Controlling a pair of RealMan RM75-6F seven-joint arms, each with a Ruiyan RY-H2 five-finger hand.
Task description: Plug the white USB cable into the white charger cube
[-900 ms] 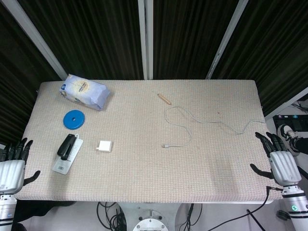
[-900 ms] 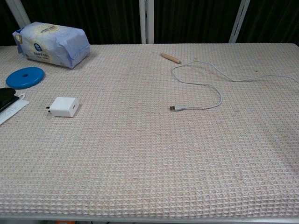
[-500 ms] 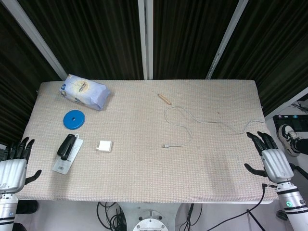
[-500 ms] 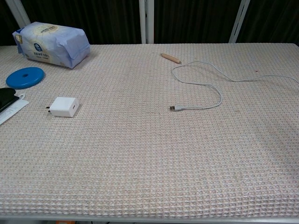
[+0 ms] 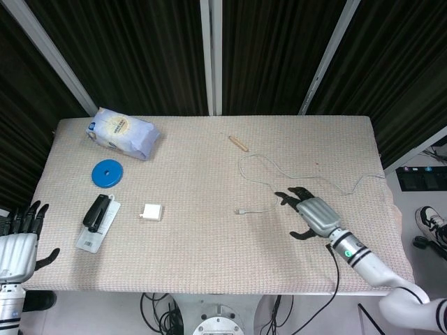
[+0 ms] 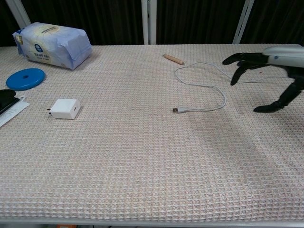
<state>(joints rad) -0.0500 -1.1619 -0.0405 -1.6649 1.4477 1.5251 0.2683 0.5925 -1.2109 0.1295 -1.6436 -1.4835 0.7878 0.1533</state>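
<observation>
The white charger cube (image 5: pixel 151 211) (image 6: pixel 65 108) lies on the mat, left of centre. The white USB cable (image 5: pixel 269 184) (image 6: pixel 211 83) curls across the right half, and its plug end (image 5: pixel 240 211) (image 6: pixel 177 110) points left toward the cube. My right hand (image 5: pixel 311 211) (image 6: pixel 270 71) hovers over the mat just right of the plug end, fingers spread and holding nothing. My left hand (image 5: pixel 19 241) stays off the table's front-left corner, also spread and empty; the chest view does not show it.
At the back left lies a blue-and-white packet (image 5: pixel 123 132) (image 6: pixel 52 44). In front of it are a blue disc (image 5: pixel 107 173) (image 6: pixel 25 78) and a black item on a white card (image 5: pixel 97 219). A small wooden stick (image 5: pixel 238 143) (image 6: pixel 173 59) lies near the cable's loop.
My right hand has swept from beyond the table's right edge to over the mat near the cable's plug end. The left hand, cube and cable have stayed put.
</observation>
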